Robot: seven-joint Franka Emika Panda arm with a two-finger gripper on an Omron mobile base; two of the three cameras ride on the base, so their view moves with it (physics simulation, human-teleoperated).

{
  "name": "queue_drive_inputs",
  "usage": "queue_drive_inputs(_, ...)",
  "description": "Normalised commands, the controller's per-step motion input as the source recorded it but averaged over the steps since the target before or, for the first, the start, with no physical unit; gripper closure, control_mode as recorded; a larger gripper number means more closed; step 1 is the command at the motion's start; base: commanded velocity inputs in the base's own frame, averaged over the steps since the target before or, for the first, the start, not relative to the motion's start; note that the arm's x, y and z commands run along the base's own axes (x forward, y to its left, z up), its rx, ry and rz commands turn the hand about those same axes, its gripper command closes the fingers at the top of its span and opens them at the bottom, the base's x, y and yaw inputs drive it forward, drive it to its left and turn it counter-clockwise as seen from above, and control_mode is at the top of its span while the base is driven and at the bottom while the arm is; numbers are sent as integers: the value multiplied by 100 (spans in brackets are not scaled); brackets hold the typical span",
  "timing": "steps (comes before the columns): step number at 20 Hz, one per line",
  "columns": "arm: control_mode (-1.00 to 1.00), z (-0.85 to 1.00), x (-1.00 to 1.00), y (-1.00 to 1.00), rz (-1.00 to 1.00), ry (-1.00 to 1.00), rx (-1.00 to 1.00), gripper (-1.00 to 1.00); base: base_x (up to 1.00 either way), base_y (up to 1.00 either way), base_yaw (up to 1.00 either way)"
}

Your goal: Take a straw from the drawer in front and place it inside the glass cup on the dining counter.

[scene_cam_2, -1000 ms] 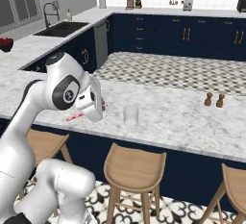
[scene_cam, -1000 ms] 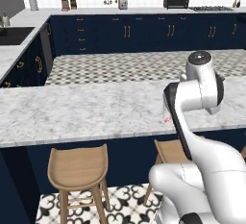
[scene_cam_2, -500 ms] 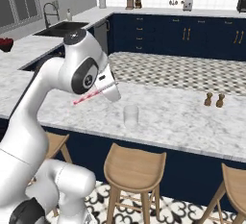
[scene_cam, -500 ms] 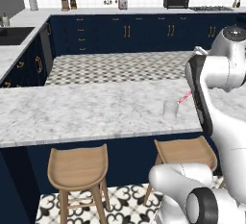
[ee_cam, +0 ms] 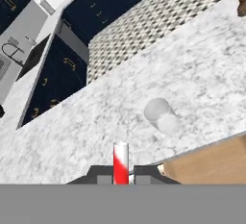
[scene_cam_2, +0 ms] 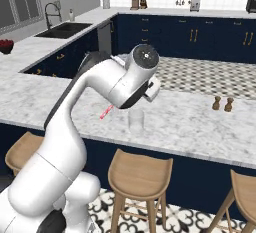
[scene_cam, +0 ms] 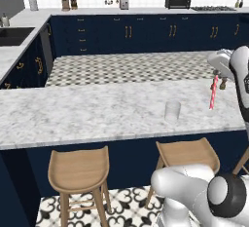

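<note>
We see the straw (scene_cam: pixel 213 92), thin and pink-red, clamped between the two fingers of the hand (ee_cam: pixel 121 176), which is closed tight on it. In the left base view the straw hangs nearly upright from the hand above the table (scene_cam: pixel 97 114), to the right of the glass cup (scene_cam: pixel 172 111) and apart from it. In the right base view the straw (scene_cam_2: pixel 106 112) slants out from under the arm, just left of the cup (scene_cam_2: pixel 136 119). From the hand view the straw (ee_cam: pixel 120 163) rises at the bottom, and the cup (ee_cam: pixel 160 114) stands on the marble beyond it, up and to the right. Two wooden stools (scene_cam: pixel 79 170) stand below the table edge, and two small brown shakers (scene_cam_2: pixel 222 104) sit further along the marble.
</note>
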Motion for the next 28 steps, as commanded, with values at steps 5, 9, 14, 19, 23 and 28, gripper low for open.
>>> queue_drive_inputs(5,-100,0,40,1,50,-25,-1,100,0,0,0)
queue_drive_inputs(9,-100,0,26,16,32,-33,-1,100,0,0,0)
queue_drive_inputs(14,-100,0,1,43,17,-34,0,100,0,0,0)
queue_drive_inputs(19,-100,0,0,41,11,-42,-1,100,0,0,0)
queue_drive_inputs(23,-100,-2,8,29,12,-45,-8,100,0,0,0)
queue_drive_inputs(28,-100,-1,21,11,14,-39,-14,100,0,0,0)
